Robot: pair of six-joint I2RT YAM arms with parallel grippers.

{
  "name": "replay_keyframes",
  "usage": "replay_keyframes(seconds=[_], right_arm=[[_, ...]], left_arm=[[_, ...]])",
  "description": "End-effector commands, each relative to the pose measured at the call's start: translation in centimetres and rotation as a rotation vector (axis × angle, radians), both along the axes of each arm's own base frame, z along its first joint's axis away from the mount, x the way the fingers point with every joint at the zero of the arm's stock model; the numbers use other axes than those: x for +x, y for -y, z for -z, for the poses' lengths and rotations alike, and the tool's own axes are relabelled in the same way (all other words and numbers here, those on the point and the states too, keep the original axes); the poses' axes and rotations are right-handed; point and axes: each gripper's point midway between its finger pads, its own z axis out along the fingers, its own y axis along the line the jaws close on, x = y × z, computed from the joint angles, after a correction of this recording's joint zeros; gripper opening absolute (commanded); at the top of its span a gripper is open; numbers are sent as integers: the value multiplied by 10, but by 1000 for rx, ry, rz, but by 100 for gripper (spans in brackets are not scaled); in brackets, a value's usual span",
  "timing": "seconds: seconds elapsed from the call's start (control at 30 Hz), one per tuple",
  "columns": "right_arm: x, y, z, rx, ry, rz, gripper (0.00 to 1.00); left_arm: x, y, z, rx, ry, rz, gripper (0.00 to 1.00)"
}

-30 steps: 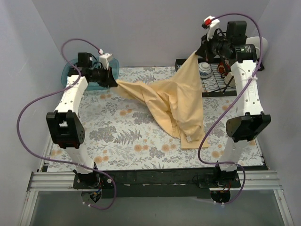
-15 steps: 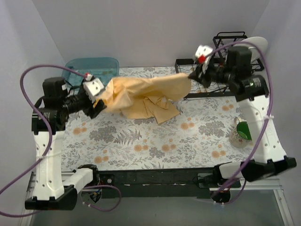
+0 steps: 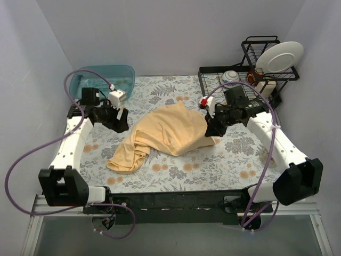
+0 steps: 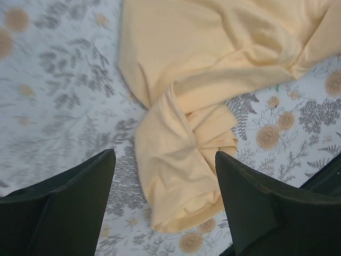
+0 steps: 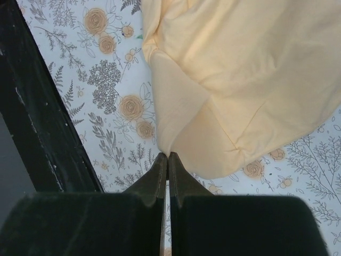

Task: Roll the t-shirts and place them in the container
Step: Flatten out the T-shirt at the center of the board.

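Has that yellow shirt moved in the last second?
Yes. The t-shirt was strung up toward the dish rack; now it lies crumpled on the table, lower and farther from the rack.

Around the crumpled yellow t-shirt (image 3: pixel 165 136), the floral tablecloth (image 3: pixel 224 170) lies bare on its near side as far as the black front rail (image 3: pixel 176 200), wide enough for a pass. To its left hangs the left gripper (image 3: pixel 122 124), jaws spread, and beyond it the blue tub (image 3: pixel 104 79) fills the far-left corner. At its right edge the right gripper (image 3: pixel 209 128) is pinched on the hem. The black dish rack (image 3: pixel 234 88) and plate (image 3: pixel 278 57) wall off the far right.
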Motion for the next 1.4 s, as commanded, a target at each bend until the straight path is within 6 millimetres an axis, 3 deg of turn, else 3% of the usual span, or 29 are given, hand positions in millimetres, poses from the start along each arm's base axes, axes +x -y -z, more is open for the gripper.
replay_keyframes(seconds=[0.0,0.1,0.23,0.37,0.5,0.73,0.83,0.97,1.23,1.37], right_arm=[[21,-13,-23,72,56,34,1],[29,-13,-24,60,66,44,1],[31,-15,-21,62,44,51,1],[35,-19,-19,79,28,62,1],[40,-21,-19,79,27,65,1],[45,-24,-15,77,15,65,1],[47,-24,-13,73,14,65,1],[47,-23,-14,70,18,67,1],[41,-20,-8,67,12,78,1],[40,-20,-7,64,11,75,1]], left_arm=[[-29,18,47,-103,-156,42,75],[-41,19,65,-80,-181,90,74],[-86,21,98,-47,-310,181,72],[-113,9,126,28,-375,195,70],[-127,15,137,23,-401,206,62],[-122,26,157,59,-447,129,60],[-111,22,170,125,-435,53,52],[-95,13,175,173,-396,-14,45],[-93,16,180,164,-425,-16,26],[-101,26,173,116,-463,27,26]])
